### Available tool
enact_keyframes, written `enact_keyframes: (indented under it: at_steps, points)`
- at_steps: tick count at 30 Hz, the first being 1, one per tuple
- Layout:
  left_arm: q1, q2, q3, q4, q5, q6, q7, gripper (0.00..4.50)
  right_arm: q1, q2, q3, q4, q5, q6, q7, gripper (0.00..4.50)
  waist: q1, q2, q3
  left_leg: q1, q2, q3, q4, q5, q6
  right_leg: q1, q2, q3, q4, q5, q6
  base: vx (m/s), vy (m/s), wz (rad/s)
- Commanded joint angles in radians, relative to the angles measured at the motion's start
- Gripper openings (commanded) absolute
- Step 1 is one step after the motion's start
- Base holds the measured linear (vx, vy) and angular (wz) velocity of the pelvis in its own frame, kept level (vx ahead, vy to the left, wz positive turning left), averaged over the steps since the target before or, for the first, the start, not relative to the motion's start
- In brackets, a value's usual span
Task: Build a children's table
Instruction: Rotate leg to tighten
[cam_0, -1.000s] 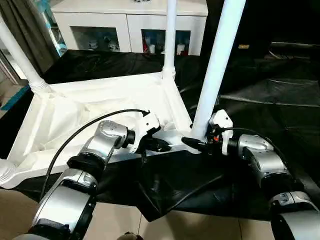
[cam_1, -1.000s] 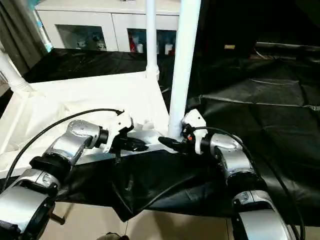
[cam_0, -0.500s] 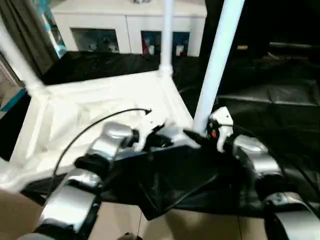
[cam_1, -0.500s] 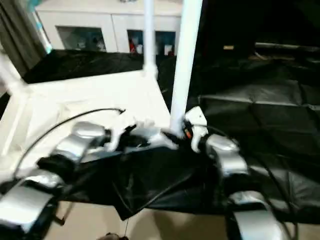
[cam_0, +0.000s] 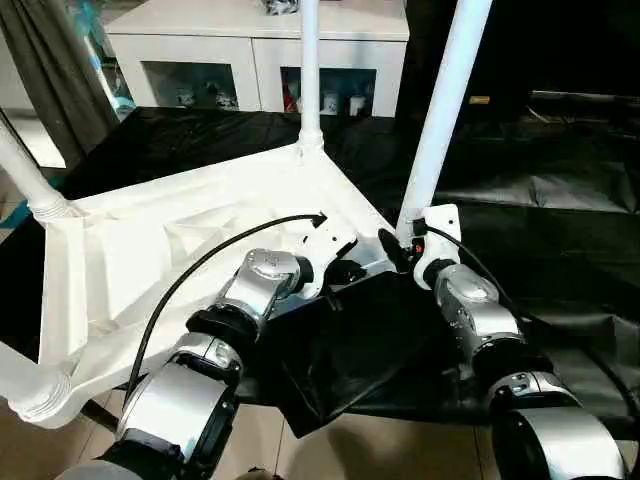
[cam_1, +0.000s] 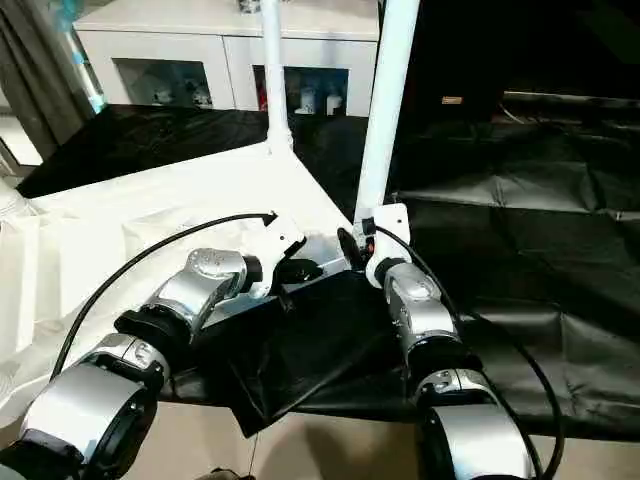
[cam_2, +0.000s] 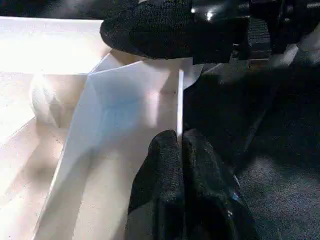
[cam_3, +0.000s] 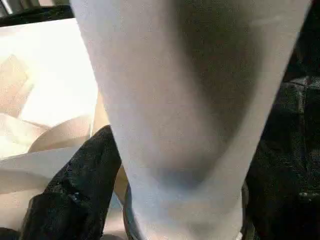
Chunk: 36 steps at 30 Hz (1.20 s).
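Your children's table (cam_0: 190, 250) lies upside down on the black sheet (cam_0: 560, 200), ribbed underside facing up and its white legs standing upward from the corner sockets. Your left pincer (cam_0: 345, 272) is at the near edge of the tabletop, close to the near right corner; the left wrist view shows its fingers (cam_2: 165, 170) pressed together on the thin white rim, so it is pinching that edge. Your right pincer (cam_0: 392, 250) sits at the base of the near right leg (cam_0: 440, 110), its black fingers (cam_3: 75, 185) partly open around the tube just above the socket; you cannot tell whether they actually press on it. The white glass-door cabinet (cam_0: 250, 60) stands behind the sheet.
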Motion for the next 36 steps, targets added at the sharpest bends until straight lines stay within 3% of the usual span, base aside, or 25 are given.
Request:
enact_keyframes:
  at_steps: [1,2,4,5,9,12,15,21,29,36]
  points:
    - [0.003,-0.01,-0.031,-0.02,-0.011,-0.04,-0.08,0.0,0.014,0.031,0.099,-0.011,-0.011,0.014,0.172,3.84,-0.004,-0.013,-0.06,0.033,0.061,-0.039,-0.089,-0.361,0.009,0.024,-0.071,0.038,-0.077,-0.327,-0.199,0.0,0.0,0.0]
    - [0.005,0.001,-0.031,-0.021,-0.011,-0.045,-0.094,0.0,0.019,0.019,0.108,-0.023,-0.011,0.01,0.202,3.84,-0.005,-0.013,-0.06,0.027,0.061,-0.039,-0.089,-0.344,0.018,0.031,-0.073,0.036,-0.075,-0.326,-0.196,0.0,0.0,0.0]
    - [0.009,0.022,-0.031,-0.023,-0.013,-0.051,-0.126,0.0,0.03,-0.007,0.119,-0.046,-0.006,0.003,0.261,3.84,-0.004,-0.016,-0.062,0.025,0.063,-0.035,-0.085,-0.309,0.037,0.031,-0.072,0.037,-0.073,-0.301,-0.201,0.0,0.0,0.0]
    - [0.014,0.036,-0.034,-0.028,-0.013,-0.059,-0.147,0.0,0.038,-0.024,0.126,-0.065,0.0,-0.001,0.304,3.84,-0.004,-0.016,-0.064,0.019,0.063,-0.035,-0.083,-0.274,0.049,0.037,-0.073,0.036,-0.066,-0.265,-0.21,0.0,0.0,0.0]
    - [0.037,0.083,-0.042,-0.053,-0.02,-0.072,-0.24,0.0,0.069,-0.083,0.134,-0.13,0.021,-0.025,0.441,3.84,0.002,-0.017,-0.072,0.017,0.065,-0.031,-0.072,-0.184,0.095,0.041,-0.072,0.034,-0.05,-0.146,-0.251,0.0,0.0,0.0]
    - [0.044,0.109,-0.04,-0.054,-0.019,-0.08,-0.272,0.0,0.077,-0.12,0.126,-0.161,0.036,-0.037,0.512,3.84,0.005,-0.016,-0.077,0.016,0.066,-0.029,-0.064,-0.126,0.13,0.038,-0.068,0.032,-0.038,-0.056,-0.277,0.0,0.0,0.0]
    - [0.048,0.129,-0.032,-0.05,-0.014,-0.091,-0.29,0.0,0.079,-0.158,0.123,-0.187,0.047,-0.056,0.572,3.84,0.007,-0.014,-0.076,0.018,0.068,-0.027,-0.062,-0.128,0.145,0.033,-0.065,0.031,-0.035,-0.036,-0.288,0.0,0.0,0.0]
    - [0.054,0.136,-0.033,-0.059,-0.018,-0.085,-0.29,0.0,0.079,-0.169,0.13,-0.196,0.041,-0.063,0.602,3.46,0.018,-0.019,-0.073,0.022,0.069,-0.027,-0.066,-0.167,0.107,0.033,-0.068,0.034,-0.043,-0.119,-0.275,0.0,0.0,0.0]
    - [0.063,0.141,-0.033,-0.063,-0.021,-0.083,-0.294,0.0,0.091,-0.18,0.156,-0.199,0.021,-0.052,0.622,2.77,0.022,-0.021,-0.075,0.02,0.067,-0.026,-0.062,-0.131,0.124,0.033,-0.068,0.033,-0.039,-0.096,-0.273,0.0,0.0,0.0]
    - [0.071,0.149,-0.038,-0.072,-0.018,-0.068,-0.307,0.0,0.094,-0.184,0.163,-0.197,0.016,-0.05,0.627,2.21,0.022,-0.02,-0.074,0.019,0.066,-0.027,-0.062,-0.143,0.116,0.033,-0.067,0.033,-0.042,-0.122,-0.265,0.0,0.0,0.0]
